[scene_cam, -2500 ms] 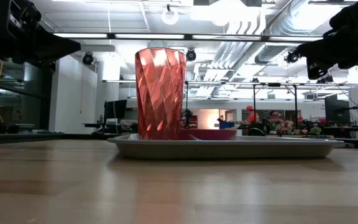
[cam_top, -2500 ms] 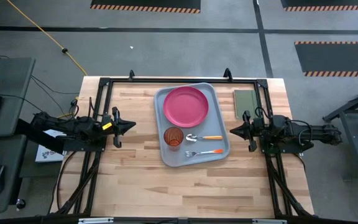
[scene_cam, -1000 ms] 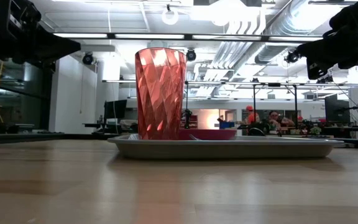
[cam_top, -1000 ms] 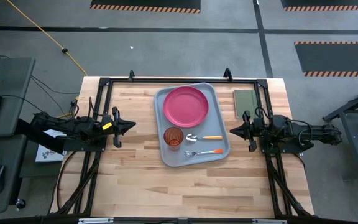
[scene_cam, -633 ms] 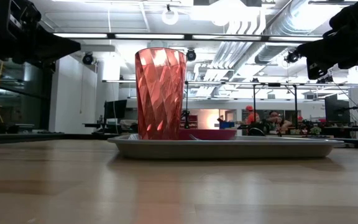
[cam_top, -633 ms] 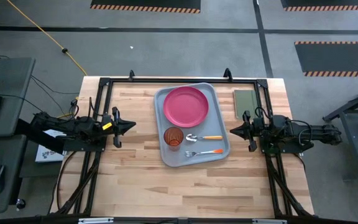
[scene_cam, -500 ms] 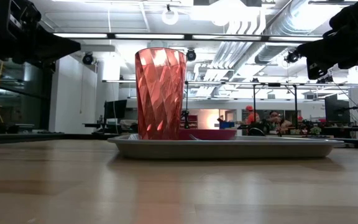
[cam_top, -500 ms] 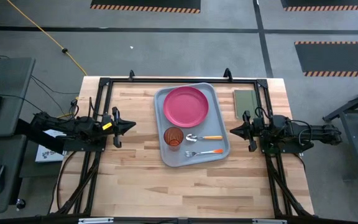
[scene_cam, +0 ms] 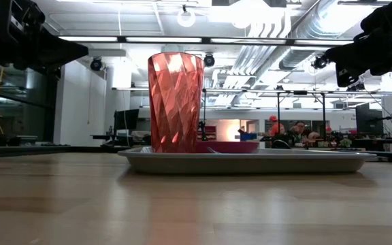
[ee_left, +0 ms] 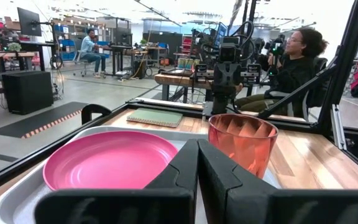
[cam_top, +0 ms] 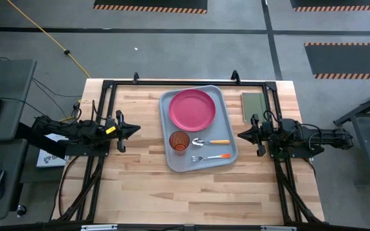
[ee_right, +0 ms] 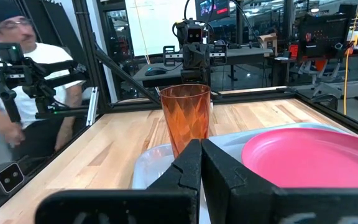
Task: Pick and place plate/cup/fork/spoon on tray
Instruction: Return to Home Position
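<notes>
The grey-blue tray lies on the table's middle. On it the pink plate rests flat at the far end, and the orange cup stands upright at the near left. The spoon and the fork lie side by side to the cup's right. My left gripper is shut and empty, above the table left of the tray. My right gripper is shut and empty, just right of the tray. The left wrist view shows the plate and the cup. The right wrist view shows the cup and the plate.
A small dark green pad lies at the table's far right, beside the tray. Black frame rails run along the table's far, left and right sides. A person sits beyond each side of the table, one in each wrist view.
</notes>
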